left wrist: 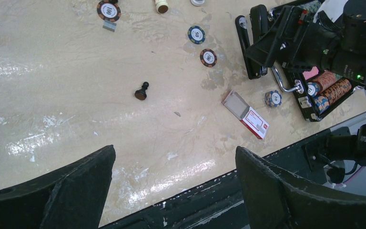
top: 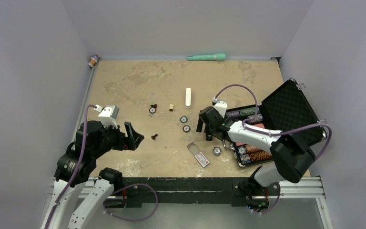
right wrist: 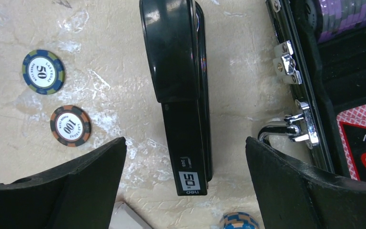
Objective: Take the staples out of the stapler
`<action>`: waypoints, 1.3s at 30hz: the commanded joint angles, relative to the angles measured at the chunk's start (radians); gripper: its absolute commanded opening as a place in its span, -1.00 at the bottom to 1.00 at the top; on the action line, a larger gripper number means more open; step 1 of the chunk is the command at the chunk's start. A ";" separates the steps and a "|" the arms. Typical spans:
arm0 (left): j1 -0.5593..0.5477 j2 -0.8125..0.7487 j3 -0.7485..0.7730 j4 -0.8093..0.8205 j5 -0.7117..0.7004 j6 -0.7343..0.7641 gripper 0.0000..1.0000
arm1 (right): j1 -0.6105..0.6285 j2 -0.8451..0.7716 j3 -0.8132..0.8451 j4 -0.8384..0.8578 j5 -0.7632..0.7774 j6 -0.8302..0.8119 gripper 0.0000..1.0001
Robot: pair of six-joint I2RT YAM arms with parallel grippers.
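Note:
The stapler [right wrist: 181, 95] is slim and black with a white "50" label at its near end. It lies flat and shut on the tan table, also seen in the left wrist view as the stapler [left wrist: 248, 47] beside the chip case. My right gripper [right wrist: 185, 148] hovers over its near end, open wide, one finger on each side and not touching it; from above the right gripper [top: 204, 128] covers it. My left gripper [left wrist: 175, 152] is open and empty above the table's near left edge, far from the stapler. No staples show.
An open black case [top: 286, 107] of poker chips lies right of the stapler, its chrome handle [right wrist: 286, 129] close by. Loose chips [right wrist: 70, 126], a red and white box [left wrist: 252, 121], a black pawn [left wrist: 141, 91], a white bar [top: 188, 97] and a teal tube [top: 207, 57] lie about.

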 commanded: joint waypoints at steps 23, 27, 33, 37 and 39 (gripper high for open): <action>0.019 -0.005 0.003 0.026 0.016 0.021 0.93 | 0.056 0.197 0.108 -0.041 0.092 0.051 0.06; 0.018 -0.005 0.004 0.026 0.017 0.021 0.93 | 0.058 0.194 0.103 -0.041 0.094 0.055 -0.28; 0.018 -0.005 0.003 0.026 0.017 0.021 0.92 | 0.058 0.196 0.107 -0.050 0.092 0.052 -1.00; 0.018 -0.004 0.003 0.026 0.017 0.021 0.92 | 0.070 0.177 0.116 -0.063 0.097 0.049 -1.00; 0.018 -0.004 0.002 0.025 0.016 0.021 0.92 | 0.078 0.160 0.120 -0.066 0.097 0.044 -1.00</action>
